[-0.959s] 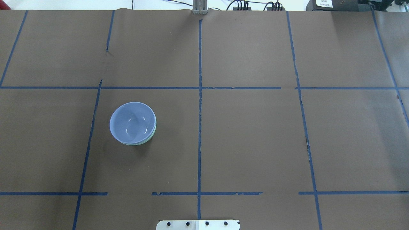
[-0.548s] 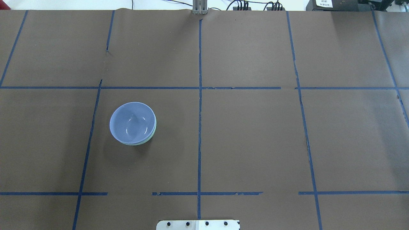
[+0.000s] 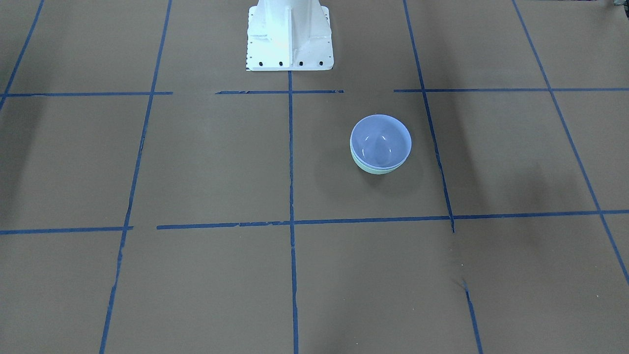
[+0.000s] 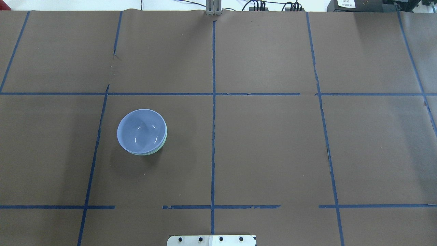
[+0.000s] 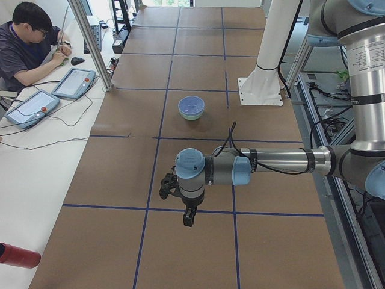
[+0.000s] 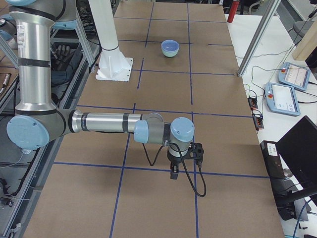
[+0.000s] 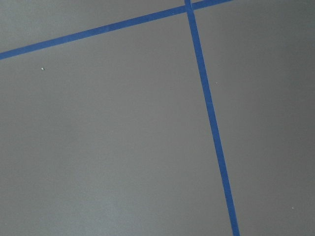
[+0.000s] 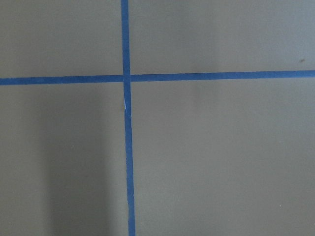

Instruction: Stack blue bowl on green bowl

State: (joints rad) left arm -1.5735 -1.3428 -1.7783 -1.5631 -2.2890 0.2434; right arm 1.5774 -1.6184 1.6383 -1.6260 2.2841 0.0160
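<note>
- Brown paper with blue tape lines covers the tabletop [image 4: 273, 153].
- Left end effector [image 5: 188, 220] and right end effector [image 6: 173, 174] hang over bare paper, well apart from the bowls; released or clenched, I cannot tell.
- Blue bowl [image 3: 381, 141] sits nested in the green bowl [image 3: 376, 170], on the robot's left side.
- Stacking looks done, so it is best left untouched.
- Front-facing view shows the green rim plainly; the overhead view shows only a sliver.

Glossy round periwinkle-blue bowl [image 4: 141, 131], the dim dark reflection in its hollow slightly reshaped in the overhead view, the small white glints beside that reflection shifted a touch, no other difference to be made out from the earlier overhead pictures
</note>
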